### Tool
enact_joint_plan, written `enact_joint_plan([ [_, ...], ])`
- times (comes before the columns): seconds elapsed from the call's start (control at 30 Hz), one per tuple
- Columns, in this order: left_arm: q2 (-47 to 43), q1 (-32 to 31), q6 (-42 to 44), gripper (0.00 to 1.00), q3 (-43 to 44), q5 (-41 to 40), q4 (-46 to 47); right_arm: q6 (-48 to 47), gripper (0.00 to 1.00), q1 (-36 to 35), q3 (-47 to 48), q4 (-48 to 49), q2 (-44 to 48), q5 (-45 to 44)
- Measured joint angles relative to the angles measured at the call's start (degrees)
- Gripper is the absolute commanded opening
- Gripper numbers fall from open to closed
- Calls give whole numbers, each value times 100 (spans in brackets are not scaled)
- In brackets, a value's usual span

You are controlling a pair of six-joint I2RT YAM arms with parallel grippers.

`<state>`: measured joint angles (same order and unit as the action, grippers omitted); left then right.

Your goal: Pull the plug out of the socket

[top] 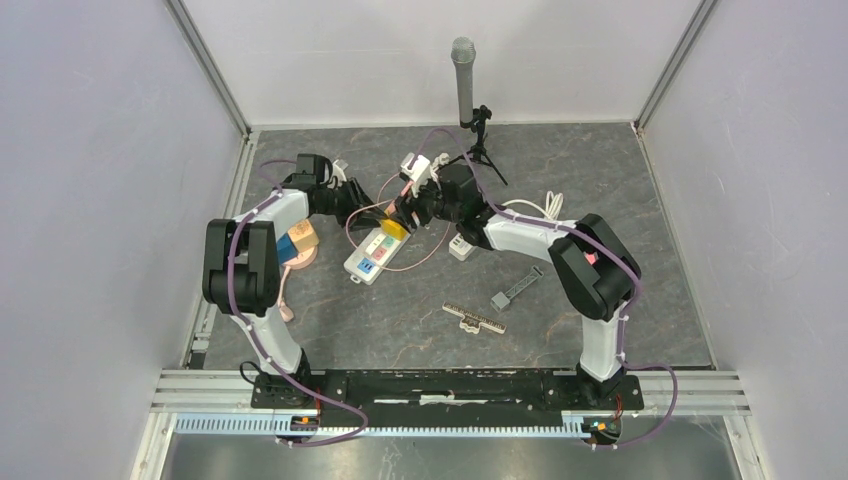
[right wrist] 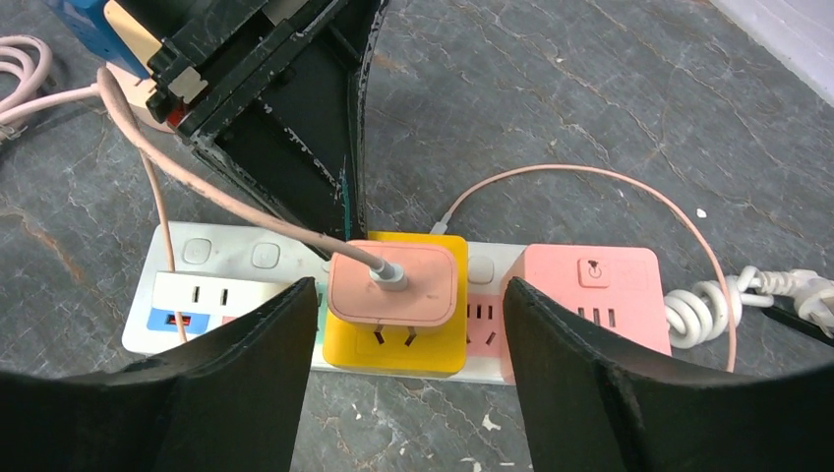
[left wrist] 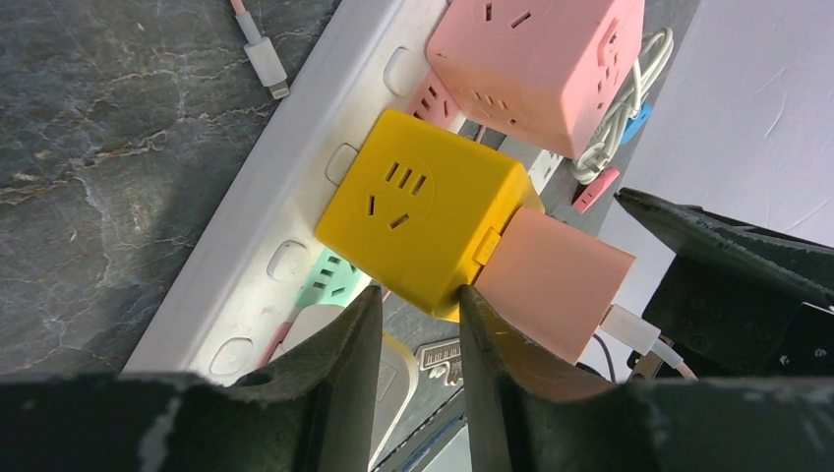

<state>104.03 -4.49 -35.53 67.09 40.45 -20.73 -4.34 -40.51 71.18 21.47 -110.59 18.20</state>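
The right gripper (right wrist: 408, 295) has its fingers spread wide, one on either side of the pink plug (right wrist: 393, 285), not clamped on it. Between them the plug sits in the yellow cube socket (right wrist: 393, 346), which stands on the white power strip (right wrist: 221, 256). Just outside one finger is a pink cube (right wrist: 590, 295). The left gripper (left wrist: 418, 303) has its fingers only narrowly apart, with its tips at the yellow cube's corner. I cannot tell whether they touch it.

I see a dark grey marbled table (top: 600, 170); a white power strip (top: 365, 262) lies at a slant near its middle. To the right lie a small white adapter (top: 460, 247), a coiled white cable (top: 553, 205), a grey piece (top: 515, 289) and a ruler-like strip (top: 474, 317). A microphone on a tripod (top: 468, 105) stands at the far edge.
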Motion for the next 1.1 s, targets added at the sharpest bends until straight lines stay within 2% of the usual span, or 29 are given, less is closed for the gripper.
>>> enact_joint_plan([
  [0.07, 7, 0, -2, 36, -9, 33, 28, 13, 61, 0, 61, -13, -61, 24],
  [0.23, 7, 0, 0, 34, -17, 2, 31, 153, 32, -2, 199, -11, -192, 96],
  [0.33, 2, 0, 0, 32, -31, 0, 37, 197, 22, -15, 201, -4, -192, 81],
  [0.47, -7, 0, 0, 29, -39, -11, 35, 258, 13, -15, 162, 79, -188, 50],
  [0.7, -37, -42, 2, 25, -22, -138, -20, 688, 0, 83, 57, 289, -166, 173],
  [1.1, -42, -42, 2, 24, 24, -186, -170, 201, 0, -144, 59, 101, -74, -170],
])
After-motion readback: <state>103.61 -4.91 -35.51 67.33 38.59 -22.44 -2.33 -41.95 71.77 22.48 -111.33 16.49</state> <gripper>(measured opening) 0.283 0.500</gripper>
